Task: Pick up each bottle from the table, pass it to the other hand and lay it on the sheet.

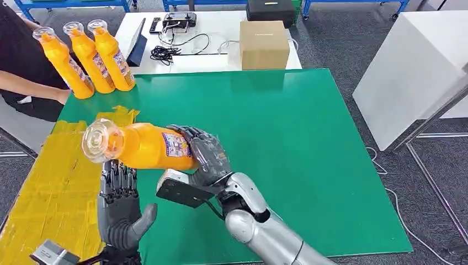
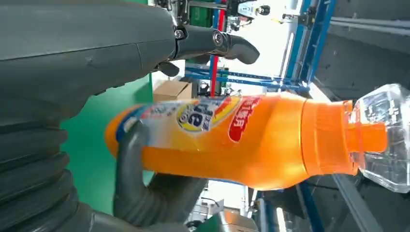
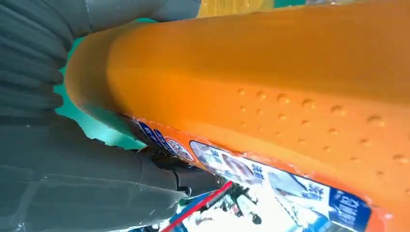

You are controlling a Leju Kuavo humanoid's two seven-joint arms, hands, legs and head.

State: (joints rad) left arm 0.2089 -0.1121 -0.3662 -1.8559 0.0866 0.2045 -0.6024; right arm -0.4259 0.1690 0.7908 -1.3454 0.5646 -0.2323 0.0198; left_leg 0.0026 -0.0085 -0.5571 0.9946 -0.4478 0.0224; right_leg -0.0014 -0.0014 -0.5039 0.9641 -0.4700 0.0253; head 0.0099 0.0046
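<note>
Bottle [image 1: 138,145] sideways in right hand [image 1: 205,155]

Right hand [image 1: 203,152] wrapped around the base end of an orange bottle [image 1: 144,145], holding it sideways above the tabletop [image 1: 309,143], silver forearm bent in from below. Left hand [image 1: 120,207] just beneath the bottle's neck, palm up, fingers [image 1: 117,179] spread, thumb out, holding nothing.

A cardboard box [image 1: 264,44], a black cable coil [image 1: 164,53] and a tablet [image 1: 136,43] sit on the white table [image 1: 221,27].
</note>
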